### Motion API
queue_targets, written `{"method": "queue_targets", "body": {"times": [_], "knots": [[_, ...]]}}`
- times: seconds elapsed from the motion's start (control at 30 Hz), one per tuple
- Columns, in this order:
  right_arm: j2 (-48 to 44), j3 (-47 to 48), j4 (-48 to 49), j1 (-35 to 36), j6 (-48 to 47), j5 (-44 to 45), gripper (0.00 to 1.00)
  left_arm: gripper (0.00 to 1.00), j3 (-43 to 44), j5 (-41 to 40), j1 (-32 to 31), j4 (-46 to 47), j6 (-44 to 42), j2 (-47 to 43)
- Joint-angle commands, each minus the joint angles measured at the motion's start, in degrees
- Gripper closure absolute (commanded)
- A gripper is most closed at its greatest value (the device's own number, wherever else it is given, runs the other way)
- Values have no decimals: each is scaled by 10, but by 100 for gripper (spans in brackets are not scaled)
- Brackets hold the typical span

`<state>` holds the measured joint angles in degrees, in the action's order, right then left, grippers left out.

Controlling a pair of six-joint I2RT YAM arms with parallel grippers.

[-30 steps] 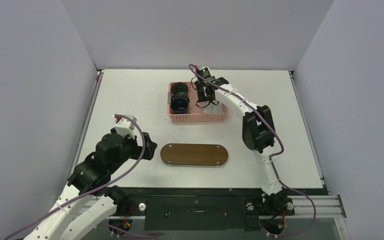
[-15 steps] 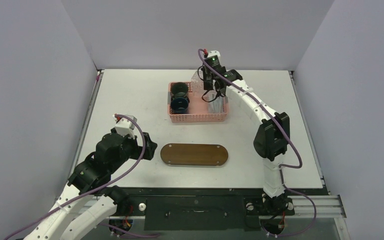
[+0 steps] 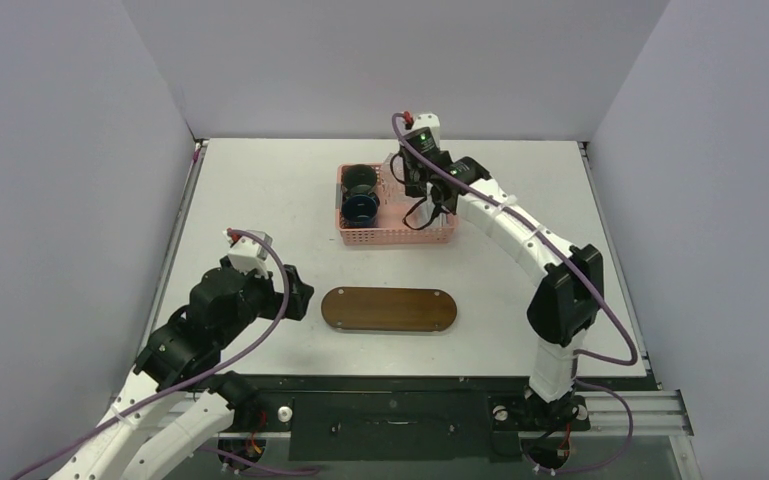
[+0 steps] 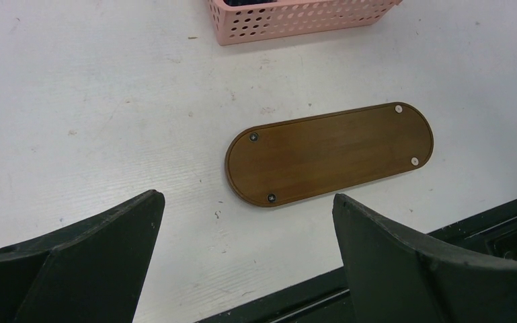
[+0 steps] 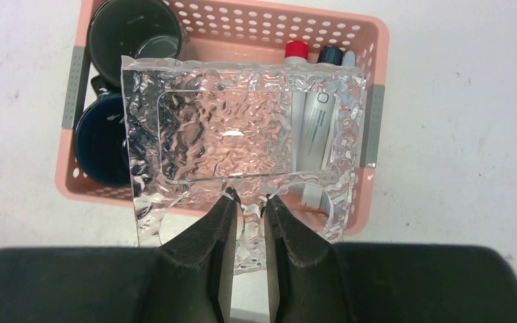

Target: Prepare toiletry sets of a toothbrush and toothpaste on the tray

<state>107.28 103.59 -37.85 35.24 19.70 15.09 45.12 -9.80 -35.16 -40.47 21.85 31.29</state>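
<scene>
Right tool [image 5: 249, 198] pinches the rim of a stiff, probably slippery clear holder [image 5: 242, 121] over the basket [image 5: 370, 40]; left tool [image 4: 245, 198] gapes empty.

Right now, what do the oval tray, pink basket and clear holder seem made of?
The oval tray: likely wood, dark brown, faint grain, matte. The pink basket: plastic, moulded holes. The clear holder: transparent rippled plastic or glass, glinting.
</scene>
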Motion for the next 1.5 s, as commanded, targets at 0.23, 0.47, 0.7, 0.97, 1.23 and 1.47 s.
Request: {"method": "queue_targets", "body": {"times": [0.23,0.47,0.7,0.97,1.23,1.47], "knots": [[-141,-121,8,95,87,149,100,4,1,-8,3,20,-4,-6],[-168,-174,-13,170,161,219,100,4,1,-23,3,16,2,-9],[-168,-193,-63,234,244,264,100,4,2,-49,3,7,12,-12],[-147,-194,-141,286,333,287,100,4,2,-58,3,4,15,-20],[-116,-170,-222,321,402,281,100,4,1,-64,3,3,18,-26],[-107,-175,-233,342,431,247,100,4,0,-65,2,3,18,-26]]}}
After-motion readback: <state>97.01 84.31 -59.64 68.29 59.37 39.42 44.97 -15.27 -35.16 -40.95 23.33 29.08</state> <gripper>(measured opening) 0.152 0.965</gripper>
